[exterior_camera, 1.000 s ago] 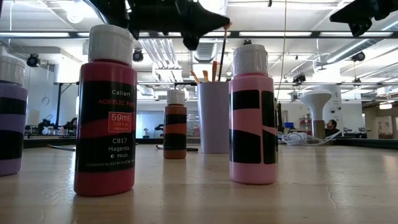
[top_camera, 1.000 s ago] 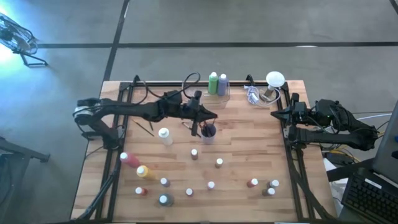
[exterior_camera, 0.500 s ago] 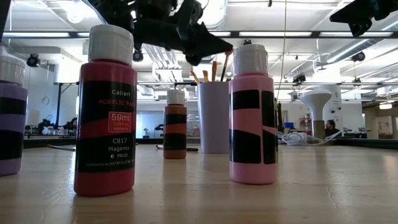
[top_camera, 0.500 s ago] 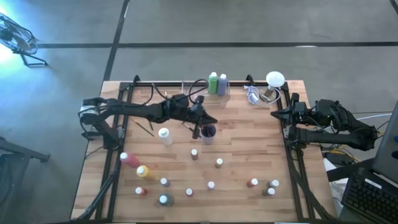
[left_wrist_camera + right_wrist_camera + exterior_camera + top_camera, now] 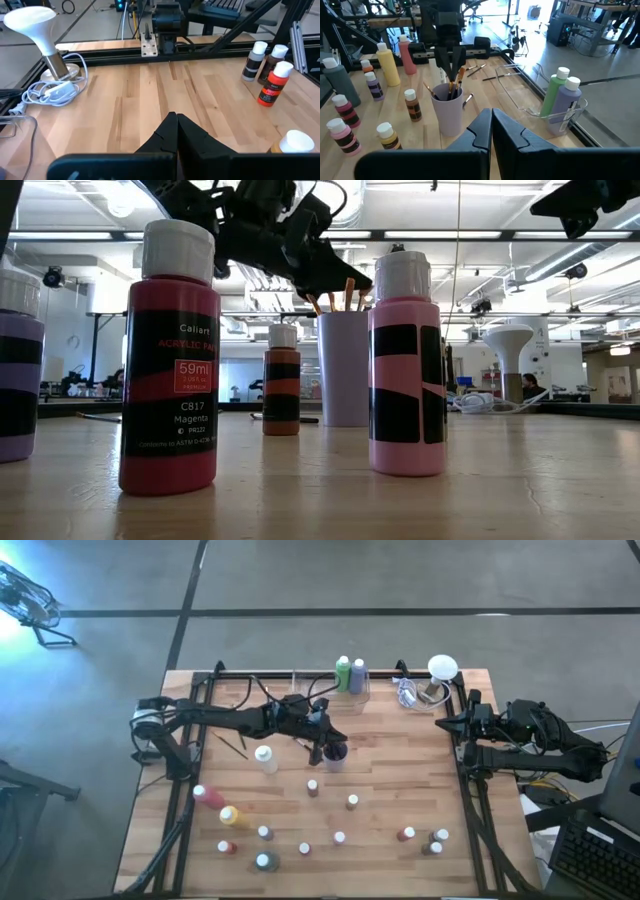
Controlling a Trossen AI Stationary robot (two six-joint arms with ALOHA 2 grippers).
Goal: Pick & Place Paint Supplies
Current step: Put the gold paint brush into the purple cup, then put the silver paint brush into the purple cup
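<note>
The left gripper [image 5: 451,59] is parked right over the lavender cup [image 5: 447,113], fingers pinched together. Brushes [image 5: 454,86] are stood in that cup mid-table. The right gripper [image 5: 491,121], also clenched, is kept at the table's right edge.

Grey concrete floor [image 5: 420,580], ceiling strip lights [image 5: 500,235]

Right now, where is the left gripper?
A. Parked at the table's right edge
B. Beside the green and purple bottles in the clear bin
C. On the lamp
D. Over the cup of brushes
D: the left gripper sits right above the cup, fingers closed around a brush standing in it; the right gripper waits at the right edge.
</note>
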